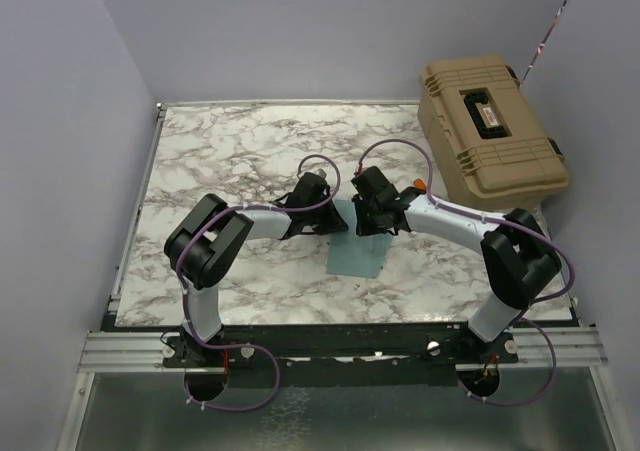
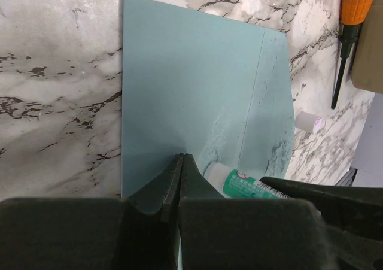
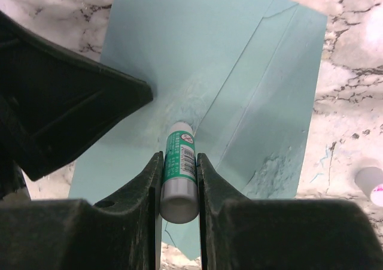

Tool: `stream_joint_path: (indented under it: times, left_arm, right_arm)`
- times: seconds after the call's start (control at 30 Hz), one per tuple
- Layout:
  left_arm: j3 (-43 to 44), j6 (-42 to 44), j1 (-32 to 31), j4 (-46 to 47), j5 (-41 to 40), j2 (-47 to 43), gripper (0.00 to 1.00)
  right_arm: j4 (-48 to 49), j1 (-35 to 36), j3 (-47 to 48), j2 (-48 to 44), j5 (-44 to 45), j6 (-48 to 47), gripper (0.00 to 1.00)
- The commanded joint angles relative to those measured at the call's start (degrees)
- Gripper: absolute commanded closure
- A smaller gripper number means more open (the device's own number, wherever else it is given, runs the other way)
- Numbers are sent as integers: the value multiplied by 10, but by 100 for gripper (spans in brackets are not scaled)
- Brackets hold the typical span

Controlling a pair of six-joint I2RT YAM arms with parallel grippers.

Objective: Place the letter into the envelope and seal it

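Lying flat, the envelope [image 1: 356, 257] runs lengthwise near-to-far.

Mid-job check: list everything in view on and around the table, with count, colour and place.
envelope: one, teal-blue, flat at the table's centre, under both hands.
glue stick: one, green-and-white label, white tip at the envelope's flap seam.
cap: one, white with pink, on the marble beside the envelope.
screwdriver: one, orange handle with dark shaft, on the marble next to the case.
case: one, tan, closed, at the far right corner.
table: one, white-and-grey marble.
letter: none in view.
left hand: one, black, shut, tips on the envelope.
right hand: one, black, shut on the glue stick.
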Motion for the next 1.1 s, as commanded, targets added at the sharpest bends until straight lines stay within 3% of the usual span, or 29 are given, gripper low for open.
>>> stream_joint_path:
  times: [0.0,0.53,0.9,1.07]
  left_arm:
    - [-30,41,0,-104,-66,50,100]
    - [-26,20,0,-104,-74,58,100]
    - [-34,24,0,-104,-76,51,100]
    - [-37,30,0,-104,-74,50,100]
  right_arm:
    - [-21,-7,-6,33,30,-15,100]
    - [-43,3,-85,-48,-128,-55,100]
    - [-29,-12,-24,12,2,-40,99]
    - [-13,-22,6,40,19,-41,100]
